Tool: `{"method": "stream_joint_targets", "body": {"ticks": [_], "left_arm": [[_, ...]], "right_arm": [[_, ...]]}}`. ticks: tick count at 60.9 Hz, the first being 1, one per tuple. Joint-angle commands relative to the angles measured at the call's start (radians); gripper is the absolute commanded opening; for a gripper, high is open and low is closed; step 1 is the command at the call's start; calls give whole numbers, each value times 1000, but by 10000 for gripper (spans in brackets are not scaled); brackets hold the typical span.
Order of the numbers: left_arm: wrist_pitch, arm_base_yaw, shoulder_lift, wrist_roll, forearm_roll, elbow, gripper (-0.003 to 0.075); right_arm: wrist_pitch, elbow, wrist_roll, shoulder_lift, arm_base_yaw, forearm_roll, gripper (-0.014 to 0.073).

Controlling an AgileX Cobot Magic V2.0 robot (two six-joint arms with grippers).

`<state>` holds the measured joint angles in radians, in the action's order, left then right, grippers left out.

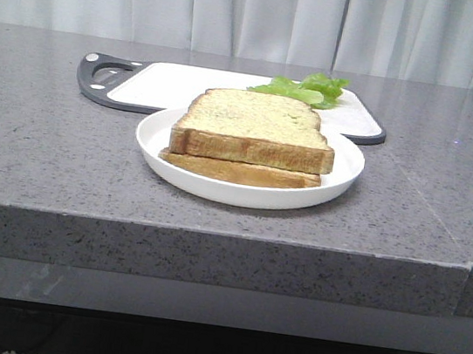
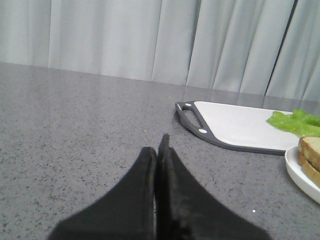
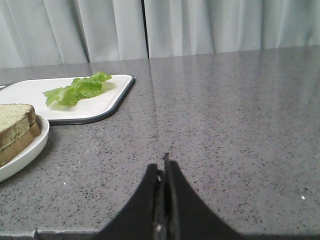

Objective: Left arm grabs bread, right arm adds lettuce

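Note:
The thick bread slice (image 1: 257,127) lies on top of a thinner slice (image 1: 237,172) on a white plate (image 1: 343,170) at the table's middle. It also shows in the left wrist view (image 2: 311,150) and the right wrist view (image 3: 15,122). The lettuce (image 1: 306,89) lies on the white cutting board (image 1: 179,85) behind the plate; it also shows in the left wrist view (image 2: 296,121) and the right wrist view (image 3: 75,89). My left gripper (image 2: 159,147) is shut and empty, left of the plate. My right gripper (image 3: 162,167) is shut and empty, right of the plate. Neither arm shows in the front view.
The cutting board has a dark rim and a handle (image 1: 101,74) at its left end. The grey speckled table (image 1: 46,150) ends in a front edge (image 1: 211,235). Pale curtains (image 1: 242,11) hang behind the table.

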<state>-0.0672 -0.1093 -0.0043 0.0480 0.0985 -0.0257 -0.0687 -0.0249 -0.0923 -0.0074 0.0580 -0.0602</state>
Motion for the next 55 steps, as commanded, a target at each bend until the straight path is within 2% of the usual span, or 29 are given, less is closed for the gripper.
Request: {"method": "stream_joint_targets", "body": {"ticks": [1,18,28,35,41,55], "left_arm": [[27,2,-16,7,-3,-96,-20],[-265,2,76,7,-45,-399,-20],[-399,2,221,7,-51,-585,-20],[-496,2,331,7,-44,-690,-20],[-510,2,396,7,-40,-724,-20],[-485,2,485,7,-39,-722,-20]], "right_arm": [[83,65,11,-24,-6,-11,-118],[-62,325,11,4,-6,-24,-118],[-182,482,11,123,-6,-24,-118],[-321,584,11,229,-6,-25,-118],[-406,631,11,309,-6,-25,-118],[-427,625,11,408,-6,-26,-118]]}}
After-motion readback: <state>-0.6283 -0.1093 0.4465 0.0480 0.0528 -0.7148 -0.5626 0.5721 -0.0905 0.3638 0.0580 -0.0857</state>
